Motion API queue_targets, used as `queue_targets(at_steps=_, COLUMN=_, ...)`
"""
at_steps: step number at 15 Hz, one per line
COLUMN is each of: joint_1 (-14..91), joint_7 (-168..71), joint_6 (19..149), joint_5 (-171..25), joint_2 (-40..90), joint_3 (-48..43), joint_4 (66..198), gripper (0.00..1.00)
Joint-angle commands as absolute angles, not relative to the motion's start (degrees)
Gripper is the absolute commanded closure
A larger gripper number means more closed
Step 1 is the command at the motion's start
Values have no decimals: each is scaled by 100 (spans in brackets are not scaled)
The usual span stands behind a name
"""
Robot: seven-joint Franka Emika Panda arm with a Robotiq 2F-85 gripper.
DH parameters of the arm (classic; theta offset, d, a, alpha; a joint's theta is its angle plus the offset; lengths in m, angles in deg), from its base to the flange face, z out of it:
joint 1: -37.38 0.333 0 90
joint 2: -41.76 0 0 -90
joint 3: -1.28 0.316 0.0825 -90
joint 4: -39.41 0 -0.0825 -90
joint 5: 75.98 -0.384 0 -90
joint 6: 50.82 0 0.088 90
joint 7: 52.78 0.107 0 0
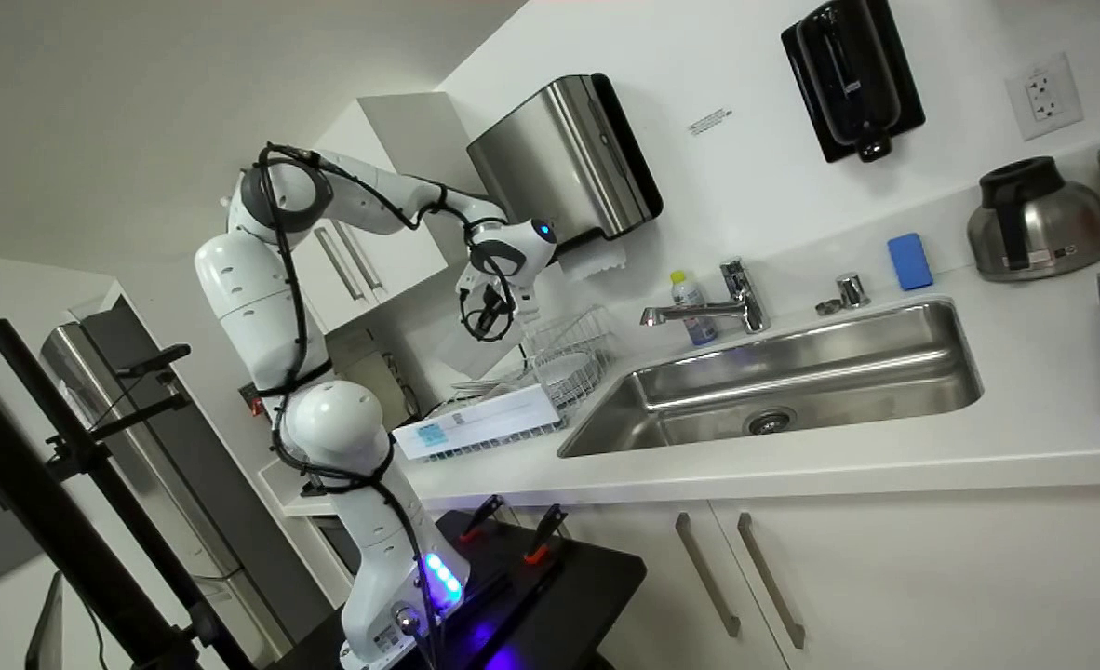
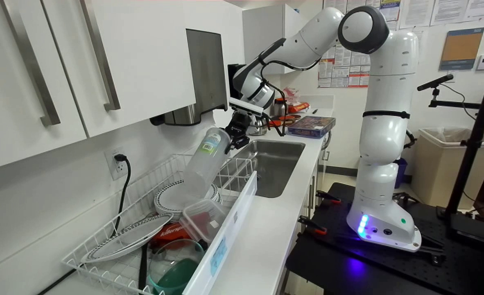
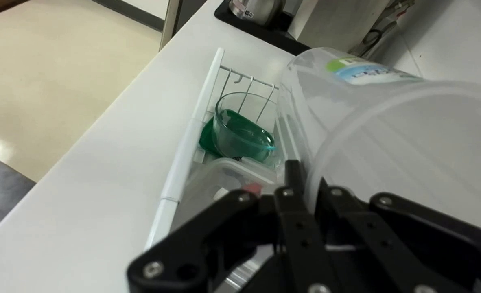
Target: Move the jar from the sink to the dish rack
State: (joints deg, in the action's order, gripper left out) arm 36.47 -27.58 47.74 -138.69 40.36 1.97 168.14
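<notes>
Wrist view: my tool pinches the jar by its rim, one wall caught in the grip, mouth end at the tool and long axis pointing away from it. In an exterior view that axis slants down, base end lower, over the stacked plates in the dish rack; jar-to-plate contact, cannot tell. I judge lowering and release remain.

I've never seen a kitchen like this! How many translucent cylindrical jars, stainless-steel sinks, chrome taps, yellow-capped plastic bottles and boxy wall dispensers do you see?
Translucent cylindrical jar, gripped at its rim by the fingers: 1
Stainless-steel sink: 1
Chrome tap: 1
Yellow-capped plastic bottle: 1
Boxy wall dispensers, brushed-steel dispenser and black dispenser: 2
Total: 6
</notes>
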Motion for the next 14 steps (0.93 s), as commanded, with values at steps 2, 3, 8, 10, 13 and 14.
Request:
queue_targets(at_steps=2, joint_1=3936, joint_7=-2765, joint_6=5329, joint_5=-14002, joint_2=3565, joint_3=363, joint_4=16582, gripper=99)
queue_targets(at_steps=3, joint_1=3996, joint_7=-2741, joint_6=5414, joint_5=-13996, joint_2=3455, joint_3=395, joint_4=16534, gripper=99)
queue_targets(at_steps=8, joint_1=4200, joint_7=-2716, joint_6=5497, joint_5=-13985, joint_2=2995, joint_3=477, joint_4=16315, gripper=99)
queue_targets(at_steps=10, joint_1=4222, joint_7=-2690, joint_6=5452, joint_5=-13987, joint_2=2942, joint_3=465, joint_4=16255, gripper=99)
queue_targets(at_steps=13, joint_1=4210, joint_7=-2633, joint_6=5409, joint_5=-13952, joint_2=3030, joint_3=432, joint_4=16257, gripper=61)
queue_targets(at_steps=14, joint_1=4200, joint_7=-2624, joint_6=5394, joint_5=-13948, joint_2=3100, joint_3=419, joint_4=16286, gripper=54)
